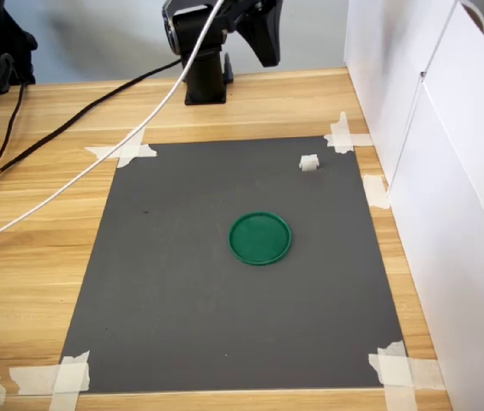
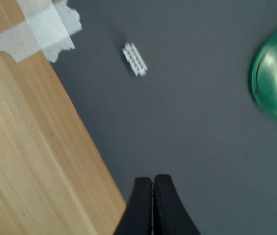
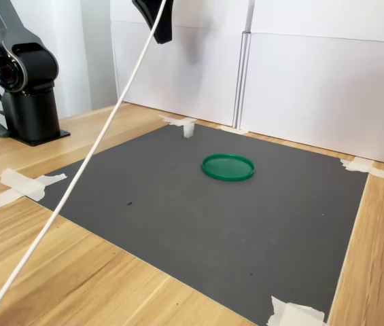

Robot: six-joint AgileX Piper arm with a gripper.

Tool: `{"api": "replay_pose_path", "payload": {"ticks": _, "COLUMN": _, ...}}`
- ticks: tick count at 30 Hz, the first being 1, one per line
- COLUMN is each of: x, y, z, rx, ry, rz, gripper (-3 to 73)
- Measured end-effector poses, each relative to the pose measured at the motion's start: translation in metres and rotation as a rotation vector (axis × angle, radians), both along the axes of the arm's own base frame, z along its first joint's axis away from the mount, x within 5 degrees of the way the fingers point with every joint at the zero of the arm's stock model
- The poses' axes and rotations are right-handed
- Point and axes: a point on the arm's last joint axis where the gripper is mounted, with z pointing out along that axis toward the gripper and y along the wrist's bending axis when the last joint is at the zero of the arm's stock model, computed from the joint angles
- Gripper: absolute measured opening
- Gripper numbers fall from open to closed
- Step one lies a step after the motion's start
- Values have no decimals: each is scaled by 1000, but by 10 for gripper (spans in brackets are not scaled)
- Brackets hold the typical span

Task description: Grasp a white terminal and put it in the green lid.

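- The hand point(image 2: 153, 205) is hanging high above the dark mat point(image 1: 224, 282), its two fingers pressed together and holding nothing.
- The white terminal point(image 2: 135, 59) is sitting near the mat's taped corner, well apart from the green lid point(image 1: 260, 238).
- For a clean grasp, the fingers need spreading before descending squarely over the terminal.

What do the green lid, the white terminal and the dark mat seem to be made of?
Green lid: probably glossy plastic, with bright glints in the wrist view. White terminal: likely moulded plastic, with rows of tiny cavities. Dark mat: matte sheet, no shine; paper or rubber, unclear.
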Motion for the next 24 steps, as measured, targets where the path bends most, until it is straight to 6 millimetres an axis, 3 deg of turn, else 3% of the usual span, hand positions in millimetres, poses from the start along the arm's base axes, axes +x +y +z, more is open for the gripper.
{"api": "replay_pose_path", "payload": {"ticks": 7, "x": 3, "y": 25, "z": 17, "rx": 18, "ry": -43, "rz": 106, "gripper": -22}}
{"api": "replay_pose_path", "payload": {"ticks": 13, "x": 3, "y": 33, "z": 15, "rx": -15, "ry": -70, "rz": 219, "gripper": 26}}
{"api": "replay_pose_path", "payload": {"ticks": 18, "x": 9, "y": 31, "z": 11, "rx": -78, "ry": -92, "rz": 248, "gripper": 178}}
{"api": "replay_pose_path", "payload": {"ticks": 24, "x": 11, "y": 30, "z": 10, "rx": -110, "ry": -103, "rz": 268, "gripper": 505}}
